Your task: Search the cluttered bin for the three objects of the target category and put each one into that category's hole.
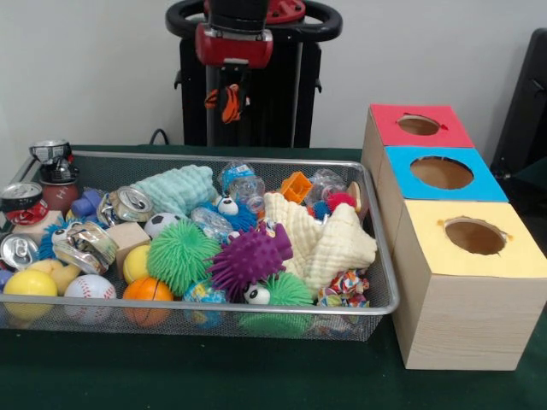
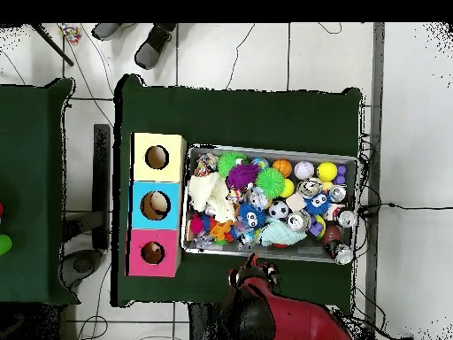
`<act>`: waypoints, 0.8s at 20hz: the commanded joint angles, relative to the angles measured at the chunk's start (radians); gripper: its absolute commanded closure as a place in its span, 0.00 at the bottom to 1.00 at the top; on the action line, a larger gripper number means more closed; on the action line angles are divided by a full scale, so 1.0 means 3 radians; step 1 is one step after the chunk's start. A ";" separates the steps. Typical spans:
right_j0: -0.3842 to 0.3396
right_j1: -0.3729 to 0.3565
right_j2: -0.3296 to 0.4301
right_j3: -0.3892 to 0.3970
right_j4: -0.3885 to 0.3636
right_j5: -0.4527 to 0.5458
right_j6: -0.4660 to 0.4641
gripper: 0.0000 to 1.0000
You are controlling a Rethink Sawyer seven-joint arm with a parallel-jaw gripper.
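Note:
A wire mesh bin (image 1: 382,272) (image 2: 265,149) is packed with mixed items. Among them are crushed cans (image 1: 128,205), a purple spiky toy (image 1: 249,256), a green spiky ball (image 1: 179,254), a cream cloth (image 1: 329,239), a mint cloth (image 1: 179,188), a baseball (image 1: 90,288) and a yellow ball (image 1: 30,284). Beside the bin stand three joined boxes with round holes: red (image 1: 419,125), blue (image 1: 441,172) and yellow (image 1: 474,236). My gripper (image 1: 229,98) (image 2: 255,266) hangs high behind the bin's far rim, away from the objects. Something orange and black shows at its tip.
The bin and boxes rest on a dark green table cover (image 1: 197,376). A second green-covered table (image 2: 31,195) stands across a gap beyond the boxes. Cables run over the tiled floor (image 2: 407,133), and a person's shoes (image 2: 152,42) show at the overhead view's top.

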 commanded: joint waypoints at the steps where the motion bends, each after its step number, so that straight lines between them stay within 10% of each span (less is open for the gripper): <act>1: 0.0065 -0.0114 0.0088 0.0325 -0.0078 -0.0127 0.0631 1.00; 16: 0.0052 -0.0212 0.0024 0.0239 -0.0098 -0.0018 0.0490 1.00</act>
